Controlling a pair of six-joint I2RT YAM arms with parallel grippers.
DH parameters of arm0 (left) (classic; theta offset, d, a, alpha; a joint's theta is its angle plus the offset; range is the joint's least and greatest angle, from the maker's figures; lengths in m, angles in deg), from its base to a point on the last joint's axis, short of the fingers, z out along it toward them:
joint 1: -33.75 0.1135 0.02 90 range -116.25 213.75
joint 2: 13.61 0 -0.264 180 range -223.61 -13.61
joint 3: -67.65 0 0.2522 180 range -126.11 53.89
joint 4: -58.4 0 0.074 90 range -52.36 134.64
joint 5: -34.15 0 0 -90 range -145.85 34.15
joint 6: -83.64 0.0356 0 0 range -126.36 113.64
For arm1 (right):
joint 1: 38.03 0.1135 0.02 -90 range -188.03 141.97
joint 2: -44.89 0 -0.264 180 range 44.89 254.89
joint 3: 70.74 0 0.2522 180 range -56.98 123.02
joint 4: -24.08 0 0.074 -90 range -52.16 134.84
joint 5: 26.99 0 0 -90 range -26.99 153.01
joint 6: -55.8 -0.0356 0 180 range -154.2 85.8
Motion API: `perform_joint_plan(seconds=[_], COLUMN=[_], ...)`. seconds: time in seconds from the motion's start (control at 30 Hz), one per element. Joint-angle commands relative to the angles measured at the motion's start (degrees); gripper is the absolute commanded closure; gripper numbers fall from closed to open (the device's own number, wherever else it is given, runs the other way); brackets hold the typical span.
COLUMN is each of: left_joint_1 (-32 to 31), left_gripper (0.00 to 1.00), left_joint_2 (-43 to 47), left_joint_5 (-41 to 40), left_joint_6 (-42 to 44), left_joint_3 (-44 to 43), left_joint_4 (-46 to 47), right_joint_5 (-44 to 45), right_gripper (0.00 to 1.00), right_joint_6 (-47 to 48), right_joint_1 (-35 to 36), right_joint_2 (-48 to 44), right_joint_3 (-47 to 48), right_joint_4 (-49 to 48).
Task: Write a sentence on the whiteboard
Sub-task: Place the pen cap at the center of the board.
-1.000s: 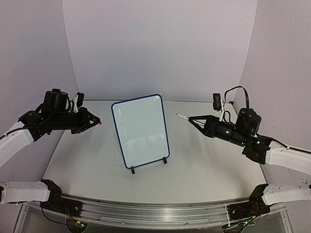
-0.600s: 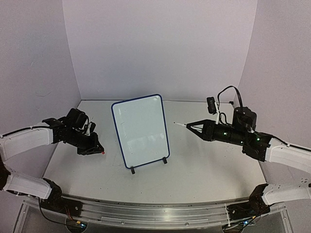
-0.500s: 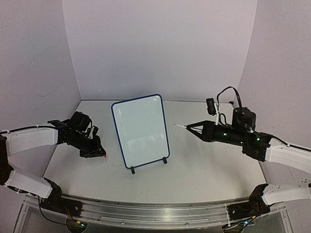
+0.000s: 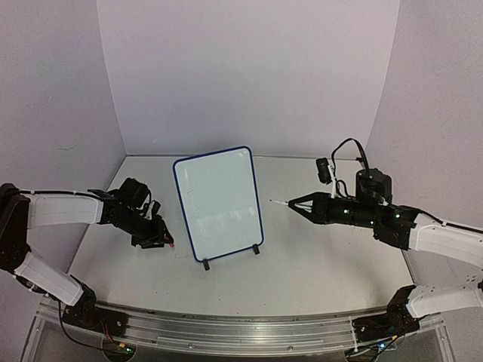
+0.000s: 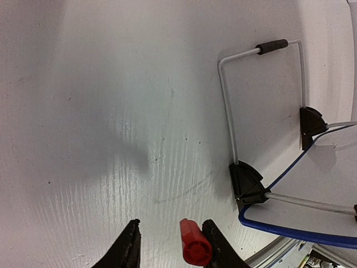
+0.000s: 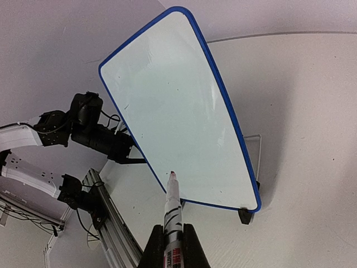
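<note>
Whiteboard (image 4: 219, 204) stands with its long axis upright, leaning back, face toward the arms, between the two grippers. Right gripper (image 4: 294, 204), clamped on a marker (image 6: 172, 206), points its tip at the board. Left gripper (image 5: 170, 248) has jaws apart, a red cap (image 5: 195, 250) beside one finger

White table (image 4: 317, 264), scuffed, with small dark specks. Pale lilac walls (image 4: 249, 75) on the left, far and right sides. Metal rail (image 4: 241, 332) along the near edge. Red cap (image 5: 195, 250) low over the table at left; can't tell if it touches. Marker (image 6: 172, 215) at right, off the table, white barrel with printed label, tip pointing left.
</note>
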Motion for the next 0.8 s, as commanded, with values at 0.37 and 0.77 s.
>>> perform_joint_plan(seconds=[0.37, 0.77], left_joint_1=[0.2, 0.2], left_gripper=[0.42, 0.33], left_joint_2=[-0.4, 7.9], left_joint_5=[-1.3, -8.0], left_joint_6=[1.1, 2.0], left_joint_3=[0.1, -1.1], left_joint_4=[2.1, -0.8], right_joint_5=[0.6, 1.5], right_gripper=[1.00, 1.00], right_joint_6=[0.2, 1.5], right_joint_1=[0.1, 0.3], right_joint_2=[0.5, -2.1], right_joint_3=[2.1, 1.2], right_joint_4=[-0.3, 0.4])
